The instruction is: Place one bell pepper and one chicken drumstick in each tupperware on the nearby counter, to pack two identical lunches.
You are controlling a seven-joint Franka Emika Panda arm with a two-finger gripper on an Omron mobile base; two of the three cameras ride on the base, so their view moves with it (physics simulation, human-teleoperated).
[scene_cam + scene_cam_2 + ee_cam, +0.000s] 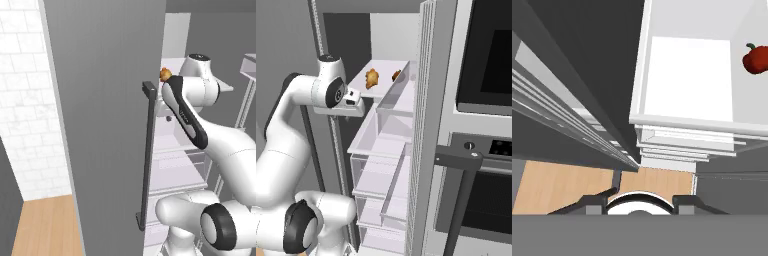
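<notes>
A golden drumstick (372, 78) lies on the fridge's upper white shelf (387, 70); it also peeks past the door edge as the drumstick (165, 74). A second brownish piece (397, 75) sits beside it, half hidden, and I cannot tell what it is. A glossy red bell pepper (756, 58) rests on a white shelf at the upper right of the hand view. My gripper (644, 199) hangs in front of the shelves pointing down toward the floor, open, with nothing between its fingers. The hand (352, 102) sits left of and slightly below the drumstick shelf. Tupperware and counter are out of view.
The open grey fridge door (110, 125) with its dark vertical handle (146, 155) stands close on the arm's left. Clear drawers (381, 150) stack below the shelf. An oven (486, 55) stands to the right. Wooden floor (47, 225) lies below.
</notes>
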